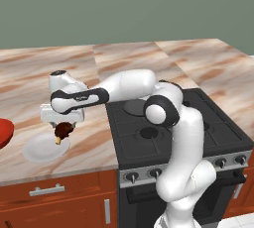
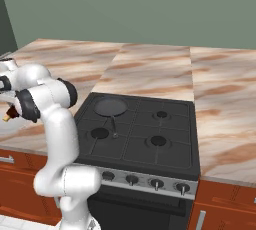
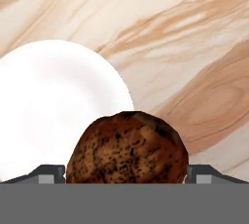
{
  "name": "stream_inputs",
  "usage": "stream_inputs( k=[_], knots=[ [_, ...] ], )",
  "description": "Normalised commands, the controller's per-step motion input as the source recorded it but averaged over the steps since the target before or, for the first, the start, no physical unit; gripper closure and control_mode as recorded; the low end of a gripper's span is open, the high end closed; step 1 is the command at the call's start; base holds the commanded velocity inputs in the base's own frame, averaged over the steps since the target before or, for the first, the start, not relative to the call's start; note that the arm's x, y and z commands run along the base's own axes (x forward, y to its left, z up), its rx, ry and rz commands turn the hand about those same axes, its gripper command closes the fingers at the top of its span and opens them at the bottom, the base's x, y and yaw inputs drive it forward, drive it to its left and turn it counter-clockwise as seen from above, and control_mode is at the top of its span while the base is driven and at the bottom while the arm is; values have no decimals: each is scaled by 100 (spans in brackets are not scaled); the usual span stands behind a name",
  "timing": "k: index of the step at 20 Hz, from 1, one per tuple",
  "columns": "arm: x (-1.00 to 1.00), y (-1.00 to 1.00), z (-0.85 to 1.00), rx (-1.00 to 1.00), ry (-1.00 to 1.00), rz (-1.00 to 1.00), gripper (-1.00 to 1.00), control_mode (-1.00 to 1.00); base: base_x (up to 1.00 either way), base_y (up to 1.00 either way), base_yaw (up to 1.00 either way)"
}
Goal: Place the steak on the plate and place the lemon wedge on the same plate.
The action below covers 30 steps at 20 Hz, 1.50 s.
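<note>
The steak point(image 1: 63, 131), a dark reddish-brown lump with an orange-tan bit hanging at its lower edge, sits between the fingers of my gripper point(image 1: 63, 124). It hangs just above the far right rim of the white plate point(image 1: 42, 150). In the hand view the steak point(image 3: 127, 152) fills the whole gap between the two finger tips, and the gripper point(image 3: 125, 175) is shut on it. The plate point(image 3: 53, 106) lies behind it to the left. The steak point(image 2: 10, 113) also peeks out beside the arm in the right base view. The lemon wedge is out of view.
A red bowl point(image 1: 4, 132) stands at the left edge of the counter, beside the plate. A dark frying pan point(image 2: 110, 107) rests on the black stove point(image 2: 145, 134) to the right. Marbled counter point(image 1: 59, 68) stretches behind and around the plate.
</note>
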Motion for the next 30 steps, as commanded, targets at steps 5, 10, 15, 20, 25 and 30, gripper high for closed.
stream_inputs(
  k=[5,10,15,20,25,30],
  knots=[
    [12,17,-39,0,0,4,100,-100,0,0,0],
    [14,15,-37,0,0,2,100,-100,0,0,0],
    [10,23,-34,0,0,1,100,-100,0,0,0],
    [5,12,-16,0,0,1,100,-100,0,0,0],
    [0,0,0,0,0,0,-100,-100,0,0,0],
    [0,0,0,0,0,0,-100,-100,0,0,0]
  ],
)
